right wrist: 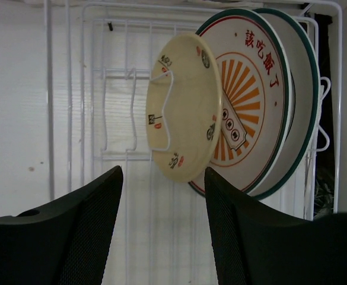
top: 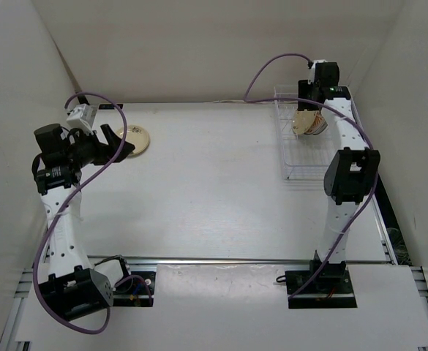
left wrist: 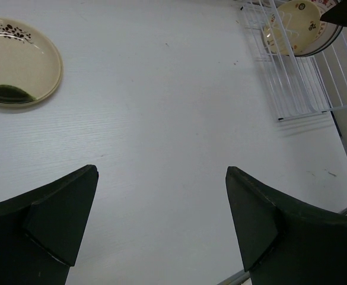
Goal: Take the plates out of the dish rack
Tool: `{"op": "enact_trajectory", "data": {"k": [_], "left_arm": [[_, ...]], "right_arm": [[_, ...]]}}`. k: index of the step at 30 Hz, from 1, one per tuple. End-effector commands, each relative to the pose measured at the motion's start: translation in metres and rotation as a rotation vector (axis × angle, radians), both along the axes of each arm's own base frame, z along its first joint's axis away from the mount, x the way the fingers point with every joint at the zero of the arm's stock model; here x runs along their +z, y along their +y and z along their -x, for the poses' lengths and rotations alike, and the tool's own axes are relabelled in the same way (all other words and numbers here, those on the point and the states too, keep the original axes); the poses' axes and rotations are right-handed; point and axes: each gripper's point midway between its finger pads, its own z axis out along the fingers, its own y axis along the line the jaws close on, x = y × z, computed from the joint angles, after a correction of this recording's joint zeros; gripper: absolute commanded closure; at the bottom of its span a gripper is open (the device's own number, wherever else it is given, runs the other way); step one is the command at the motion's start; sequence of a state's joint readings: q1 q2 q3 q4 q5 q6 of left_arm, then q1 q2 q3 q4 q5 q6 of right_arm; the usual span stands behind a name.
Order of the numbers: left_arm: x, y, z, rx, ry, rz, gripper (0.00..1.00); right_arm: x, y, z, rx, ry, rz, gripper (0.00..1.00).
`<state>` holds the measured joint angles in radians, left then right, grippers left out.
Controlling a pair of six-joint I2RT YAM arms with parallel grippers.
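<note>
Plates in rack: small cream plate [right wrist: 185,107] upright in dish rack [top: 305,157], big sunburst plate [right wrist: 250,101] just behind, maybe a 3rd behind that.
On desk [top: 214,190]: green-patch plate [left wrist: 16,59] flat, far left.
Right tool [right wrist: 163,172]: part open, empty, facing rack plates.
Left tool [left wrist: 161,172]: spread wide, empty, over desk.

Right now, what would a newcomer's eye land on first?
The big plate with an orange sunburst stands in the rack at far right, a small cream plate upright before it, the open right gripper facing both. A second cream plate lies flat on the table at far left, near the left gripper.
</note>
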<state>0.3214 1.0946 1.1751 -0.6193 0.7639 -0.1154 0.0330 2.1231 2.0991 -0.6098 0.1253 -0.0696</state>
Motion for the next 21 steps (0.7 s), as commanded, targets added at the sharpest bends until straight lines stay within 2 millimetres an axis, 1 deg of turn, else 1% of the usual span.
{"op": "enact_trajectory", "data": {"k": [1, 2, 3, 5, 6, 8, 9, 10, 11, 12, 13, 14, 15, 16, 17, 18, 20, 21], "left_arm": [[-0.003, 0.003, 0.004, 0.014, -0.007, -0.039, 0.0], [-0.003, 0.003, 0.004, 0.014, -0.007, -0.039, 0.0], [-0.003, 0.003, 0.004, 0.014, -0.007, -0.039, 0.0], [-0.003, 0.003, 0.004, 0.014, -0.007, -0.039, 0.0], [-0.006, 0.004, 0.002, 0.014, 0.003, -0.035, 0.0], [-0.006, 0.002, 0.002, 0.006, 0.002, -0.031, 0.0], [-0.008, 0.003, 0.001, 0.005, 0.011, -0.028, 0.0], [-0.008, 0.001, 0.002, -0.004, 0.009, -0.023, 0.0], [-0.01, 0.002, 0.0, -0.004, 0.018, -0.02, 0.0], [-0.007, 0.002, -0.001, -0.004, 0.009, -0.023, 0.0], [-0.01, 0.002, -0.002, -0.004, 0.019, -0.02, 0.0], [-0.01, 0.002, -0.002, -0.004, 0.019, -0.02, 0.0], [-0.01, 0.002, -0.002, -0.004, 0.019, -0.02, 0.0], [-0.013, 0.003, -0.004, -0.004, 0.031, -0.016, 0.0], [-0.013, 0.003, -0.004, -0.004, 0.031, -0.016, 0.0], [-0.013, 0.003, -0.004, -0.004, 0.031, -0.016, 0.0], [-0.016, 0.004, -0.006, -0.008, 0.035, -0.021, 0.0], [-0.016, 0.004, -0.006, -0.008, 0.035, -0.021, 0.0]], "right_arm": [[0.023, -0.016, -0.025, -0.037, -0.106, 0.079, 0.39], [0.03, -0.018, -0.027, -0.041, -0.125, 0.092, 0.39], [0.022, -0.018, -0.029, -0.04, -0.111, 0.093, 0.39], [0.016, -0.019, -0.035, -0.048, -0.111, 0.098, 0.39], [0.018, -0.022, -0.037, -0.053, -0.121, 0.112, 0.39], [0.005, -0.025, -0.04, -0.056, -0.1, 0.13, 0.39], [0.011, -0.026, -0.043, -0.066, -0.119, 0.135, 0.39], [0.004, -0.027, -0.044, -0.06, -0.106, 0.143, 0.39], [0.003, -0.028, -0.048, -0.069, -0.113, 0.149, 0.39], [0.007, -0.028, -0.049, -0.07, -0.122, 0.149, 0.39], [-0.001, -0.034, -0.049, -0.078, -0.11, 0.15, 0.39], [-0.006, -0.034, -0.05, -0.078, -0.101, 0.151, 0.39], [-0.001, -0.034, -0.053, -0.079, -0.119, 0.149, 0.39], [-0.008, -0.034, -0.054, -0.078, -0.107, 0.15, 0.39], [-0.01, -0.04, -0.056, -0.082, -0.103, 0.158, 0.39], [-0.01, -0.04, -0.056, -0.082, -0.103, 0.158, 0.39], [-0.017, -0.04, -0.06, -0.081, -0.097, 0.158, 0.39], [-0.013, -0.046, -0.061, -0.091, -0.107, 0.158, 0.39]]}}
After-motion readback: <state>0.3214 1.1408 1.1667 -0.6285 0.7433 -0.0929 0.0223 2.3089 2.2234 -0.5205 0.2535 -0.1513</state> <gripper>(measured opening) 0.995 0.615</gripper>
